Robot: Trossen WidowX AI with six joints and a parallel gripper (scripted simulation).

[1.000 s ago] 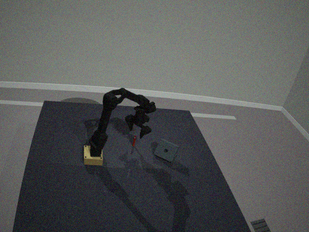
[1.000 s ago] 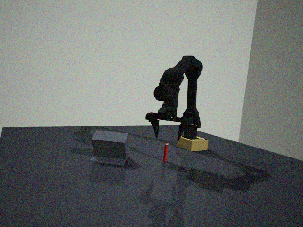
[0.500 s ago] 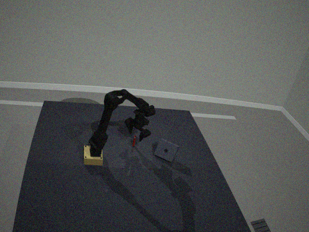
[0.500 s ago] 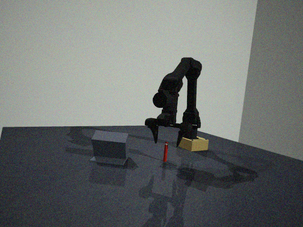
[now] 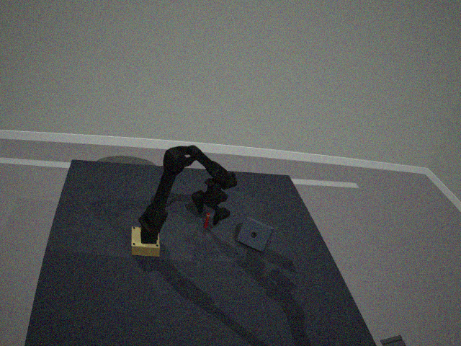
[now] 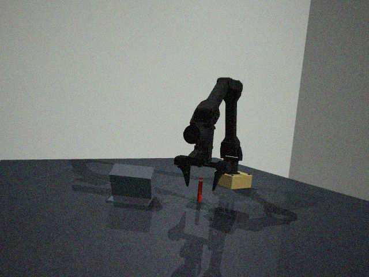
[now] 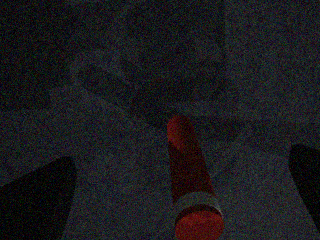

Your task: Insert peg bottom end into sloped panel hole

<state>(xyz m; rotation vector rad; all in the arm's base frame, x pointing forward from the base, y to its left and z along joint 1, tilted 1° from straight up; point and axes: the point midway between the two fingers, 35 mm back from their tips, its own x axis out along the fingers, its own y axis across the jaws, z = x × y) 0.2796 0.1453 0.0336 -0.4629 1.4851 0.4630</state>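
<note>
A red round peg [image 5: 206, 221] [image 6: 199, 190] [image 7: 188, 167] with a pale band near its top stands upright on the dark table. My gripper [image 5: 207, 218] [image 6: 200, 188] points down and is open wide and empty. In the exterior view its fingertips appear on either side of the peg's upper part, and in the wrist view the peg's top shows between the two fingers, touching neither. The sloped grey panel [image 5: 262, 240] has one small dark hole [image 5: 253, 234] in its face, seen in the top view. In the exterior view only the panel block's back [image 6: 130, 186] shows, and its hole is hidden.
The arm's base stands on a yellow block [image 5: 145, 251] [image 6: 241, 181]. The panel block is a short way from the peg, on the side away from the base. The dark table [image 5: 93, 298] [image 6: 59, 253] carries the arm's shadows. A slatted grey object [image 5: 392, 340] is beyond the table's edge.
</note>
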